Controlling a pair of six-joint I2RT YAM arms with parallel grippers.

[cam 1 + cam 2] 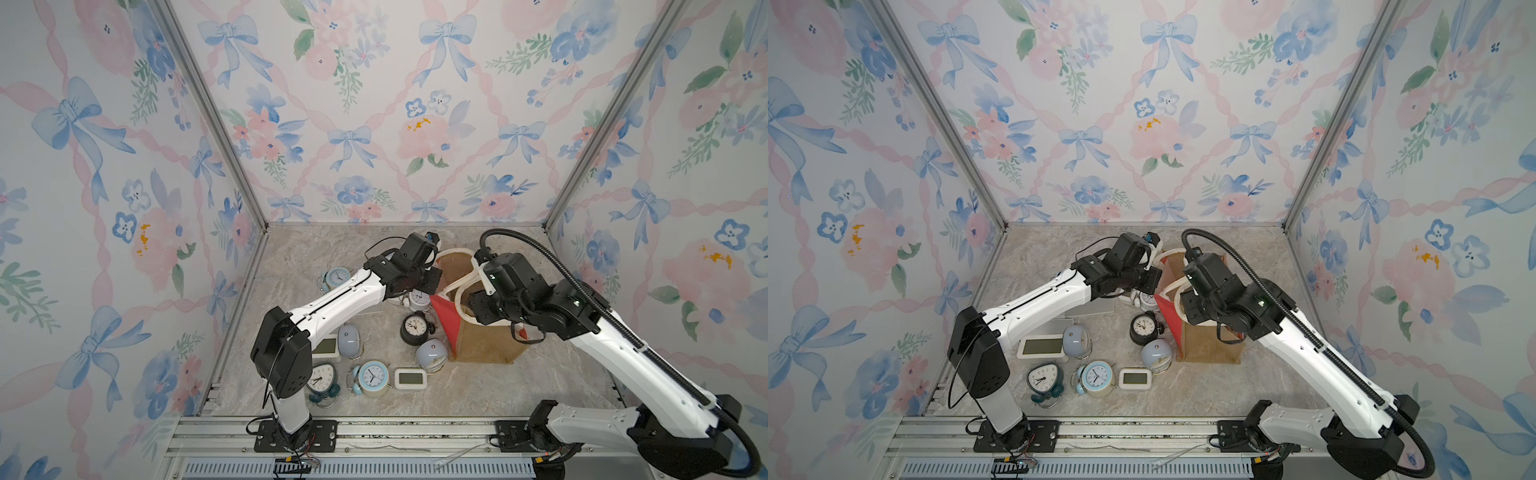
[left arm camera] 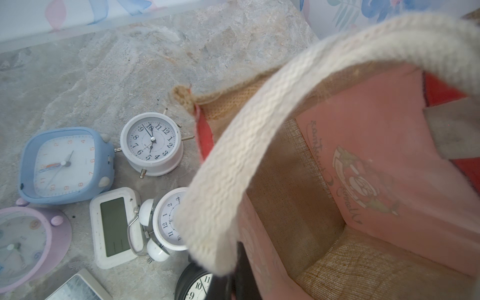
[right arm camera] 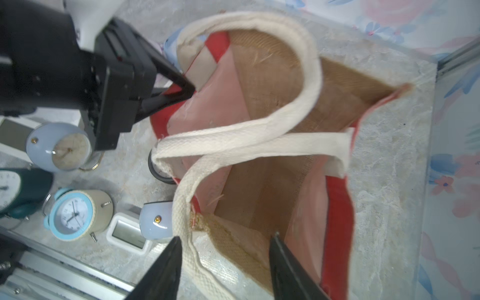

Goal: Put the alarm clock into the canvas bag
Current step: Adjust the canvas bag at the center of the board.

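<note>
Marble tabletop (image 1: pixel 316 257), floral walls (image 1: pixel 374 104); left gripper (image 3: pixel 188 87) pinches canvas bag (image 1: pixel 486 345), right gripper (image 3: pixel 224 240) spread.

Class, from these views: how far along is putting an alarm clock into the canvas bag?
Done: left gripper pinches the canvas bag rim. In hand: right gripper hangs open over its mouth, holding nothing. Remaining: bag floor looks bare; the black alarm clock and others sit outside.
</note>
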